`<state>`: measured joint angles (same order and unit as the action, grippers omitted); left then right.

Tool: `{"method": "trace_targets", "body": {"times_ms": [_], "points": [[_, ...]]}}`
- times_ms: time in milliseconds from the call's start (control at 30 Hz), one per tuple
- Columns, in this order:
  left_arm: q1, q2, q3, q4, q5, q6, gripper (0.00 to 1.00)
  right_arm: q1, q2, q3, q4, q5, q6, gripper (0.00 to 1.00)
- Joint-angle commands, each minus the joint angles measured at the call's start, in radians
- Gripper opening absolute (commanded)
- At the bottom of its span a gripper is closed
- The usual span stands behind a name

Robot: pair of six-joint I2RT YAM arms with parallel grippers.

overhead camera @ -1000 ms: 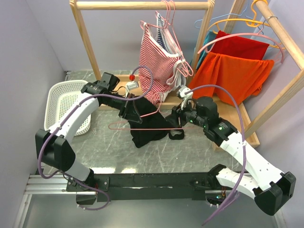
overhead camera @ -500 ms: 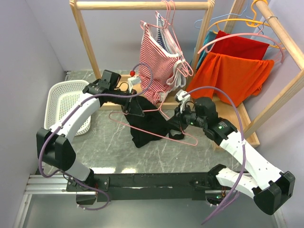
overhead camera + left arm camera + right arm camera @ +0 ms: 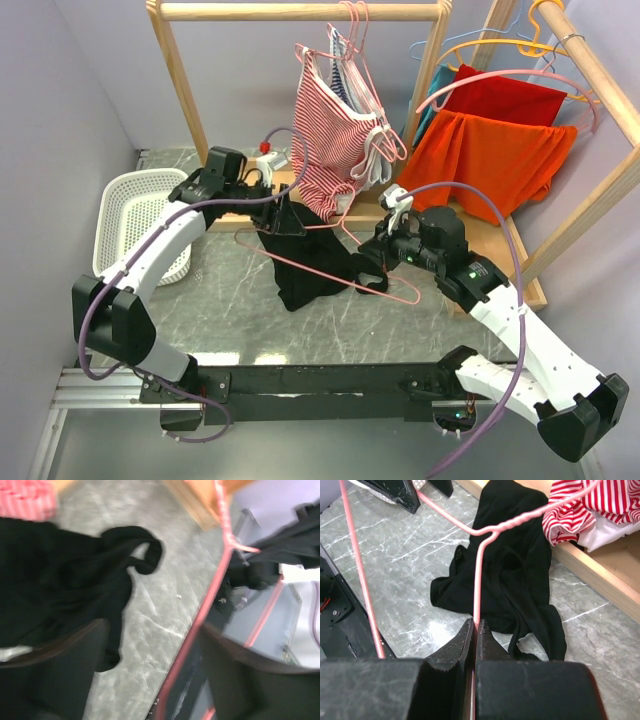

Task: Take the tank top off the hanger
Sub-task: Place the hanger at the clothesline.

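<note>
The black tank top (image 3: 300,272) lies crumpled on the marble table, its upper end reaching toward the rack's wooden base. Above it runs the pink wire hanger (image 3: 392,286). My right gripper (image 3: 368,262) is shut on one straight wire of the hanger (image 3: 476,580), the tips (image 3: 475,625) pinching it over the tank top (image 3: 515,575). My left gripper (image 3: 283,216) stands open at the hanger's left end. In the left wrist view a wire of the hanger (image 3: 200,625) passes loosely between its spread jaws (image 3: 155,650), beside the tank top (image 3: 65,585). I cannot tell if any strap still hangs on the wire.
A white basket (image 3: 135,215) sits at the left. The wooden rack (image 3: 300,12) behind holds a red-striped garment (image 3: 335,130) on pink hangers. Orange and red garments (image 3: 500,150) hang on a second rail at the right. The rack's wooden base (image 3: 600,575) borders the table.
My right gripper has shut on the hanger wire. My left gripper, shut before, has opened and let go. The hanger has tilted, and the tank top still lies on the table.
</note>
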<state>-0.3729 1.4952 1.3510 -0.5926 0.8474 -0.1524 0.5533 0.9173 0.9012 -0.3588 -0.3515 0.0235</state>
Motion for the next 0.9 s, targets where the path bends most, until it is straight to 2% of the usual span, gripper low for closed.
{"method": "trace_targets", "body": {"times_ms": [0, 67, 133, 267, 300, 400, 533, 667, 767, 867], "points": [[0.023, -0.092, -0.032, 0.109, -0.133, -0.059, 0.89, -0.004, -0.005, 0.008, 0.035, 0.0, 0.023, 0.0], [0.029, -0.118, -0.041, 0.126, -0.183, -0.087, 0.99, -0.003, -0.001, 0.005, 0.041, -0.003, 0.026, 0.0], [0.041, -0.134, -0.055, 0.152, -0.232, -0.108, 0.99, -0.003, 0.002, 0.002, 0.047, 0.008, 0.03, 0.0], [0.084, -0.202, -0.102, 0.212, -0.419, -0.231, 0.99, -0.001, 0.012, 0.007, 0.044, 0.091, 0.042, 0.0], [0.095, -0.214, -0.11, 0.215, -0.514, -0.252, 0.99, 0.003, 0.017, 0.004, 0.046, 0.158, 0.05, 0.0], [0.117, -0.257, -0.136, 0.224, -0.612, -0.289, 1.0, 0.029, 0.026, -0.011, 0.058, 0.271, 0.055, 0.0], [0.118, -0.28, -0.133, 0.188, -0.611, -0.321, 0.99, 0.094, 0.04, -0.022, 0.075, 0.411, 0.07, 0.0], [0.117, -0.299, -0.168, 0.148, -0.585, -0.429, 0.99, 0.152, 0.048, -0.05, 0.141, 0.509, 0.107, 0.0], [0.114, -0.34, -0.281, 0.233, -0.5, -0.548, 0.99, 0.187, 0.055, -0.061, 0.182, 0.572, 0.15, 0.0], [0.097, -0.39, -0.395, 0.336, -0.498, -0.641, 1.0, 0.21, 0.069, -0.061, 0.195, 0.62, 0.179, 0.0]]}}
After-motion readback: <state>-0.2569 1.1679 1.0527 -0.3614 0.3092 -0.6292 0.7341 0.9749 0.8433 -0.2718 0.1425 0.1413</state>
